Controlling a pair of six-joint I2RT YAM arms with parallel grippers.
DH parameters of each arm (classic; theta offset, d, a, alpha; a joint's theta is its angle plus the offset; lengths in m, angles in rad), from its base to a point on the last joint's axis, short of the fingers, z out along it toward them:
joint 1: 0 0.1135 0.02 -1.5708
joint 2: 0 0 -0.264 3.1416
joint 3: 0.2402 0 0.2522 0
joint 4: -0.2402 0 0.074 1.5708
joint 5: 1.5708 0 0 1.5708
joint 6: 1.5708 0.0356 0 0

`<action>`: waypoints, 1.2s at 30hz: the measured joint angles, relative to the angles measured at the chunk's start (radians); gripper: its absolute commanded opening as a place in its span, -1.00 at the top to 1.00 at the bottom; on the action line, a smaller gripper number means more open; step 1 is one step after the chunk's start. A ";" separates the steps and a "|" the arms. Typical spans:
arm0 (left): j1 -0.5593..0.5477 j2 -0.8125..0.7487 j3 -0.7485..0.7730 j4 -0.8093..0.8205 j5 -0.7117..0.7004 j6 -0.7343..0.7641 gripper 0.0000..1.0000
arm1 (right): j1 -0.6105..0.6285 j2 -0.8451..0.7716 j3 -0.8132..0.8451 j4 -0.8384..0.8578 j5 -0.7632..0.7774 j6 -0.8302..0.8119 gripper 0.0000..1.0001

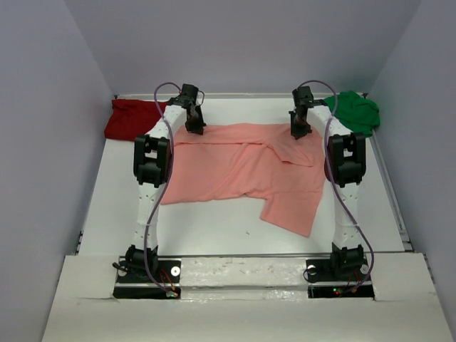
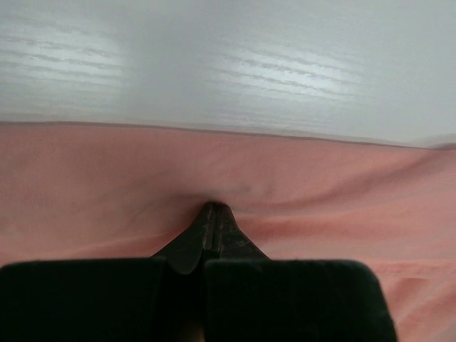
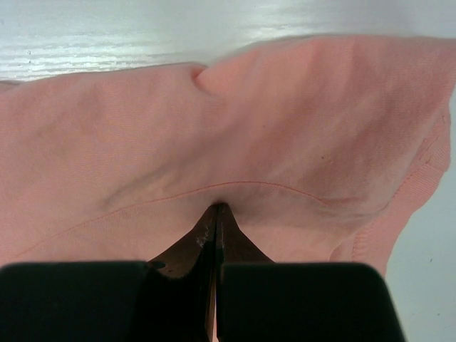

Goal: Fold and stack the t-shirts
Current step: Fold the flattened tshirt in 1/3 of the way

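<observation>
The salmon-pink t-shirt (image 1: pixel 242 171) lies spread on the white table (image 1: pixel 214 228), partly folded, with one flap hanging toward the front right. My left gripper (image 1: pixel 194 128) is shut on its far left edge; in the left wrist view the closed tips (image 2: pixel 212 208) pinch pink cloth (image 2: pixel 107 185). My right gripper (image 1: pixel 299 131) is shut on its far right edge; in the right wrist view the tips (image 3: pixel 219 206) pinch the cloth (image 3: pixel 249 121) near a seam. The dark red t-shirt (image 1: pixel 131 118) lies crumpled at the far left corner. The bright green t-shirt (image 1: pixel 356 111) lies crumpled at the far right corner.
Pale walls (image 1: pixel 50 107) enclose the table on three sides. A raised white ledge (image 1: pixel 242 274) runs along the near edge, where both arm bases are bolted. A metal rail (image 1: pixel 388 185) runs along the table's right side.
</observation>
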State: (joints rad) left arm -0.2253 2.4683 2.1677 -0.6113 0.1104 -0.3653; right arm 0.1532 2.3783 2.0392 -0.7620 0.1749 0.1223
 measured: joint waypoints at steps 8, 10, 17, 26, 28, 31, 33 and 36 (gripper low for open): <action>0.017 0.048 0.077 0.001 0.048 0.011 1.00 | -0.002 0.016 0.026 -0.007 -0.003 -0.010 1.00; 0.020 0.048 0.077 0.002 0.059 0.013 1.00 | -0.002 0.016 0.028 -0.008 -0.003 -0.011 1.00; 0.014 0.019 0.015 0.059 0.048 0.017 0.83 | -0.002 0.002 0.000 0.019 -0.002 -0.029 1.00; -0.008 -0.135 -0.127 0.100 -0.069 0.035 0.12 | -0.003 -0.063 -0.008 0.021 0.028 -0.077 0.79; -0.010 -0.193 -0.134 0.107 -0.089 0.036 0.00 | -0.003 -0.105 -0.007 0.020 0.034 -0.082 0.51; -0.018 -0.322 -0.153 0.138 -0.111 0.043 -0.38 | -0.001 -0.190 0.002 0.007 0.044 -0.087 -0.10; -0.024 -0.428 -0.181 0.159 -0.123 0.054 -0.54 | 0.001 -0.269 0.006 -0.002 0.046 -0.081 -0.43; -0.042 -0.623 -0.259 0.181 -0.144 0.053 -0.79 | 0.006 -0.463 -0.079 0.022 0.028 -0.042 -0.65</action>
State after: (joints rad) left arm -0.2672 1.8454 1.9083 -0.4301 -0.0338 -0.3126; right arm 0.1589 1.9148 1.9602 -0.7403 0.2031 0.0799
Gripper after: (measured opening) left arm 0.775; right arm 0.702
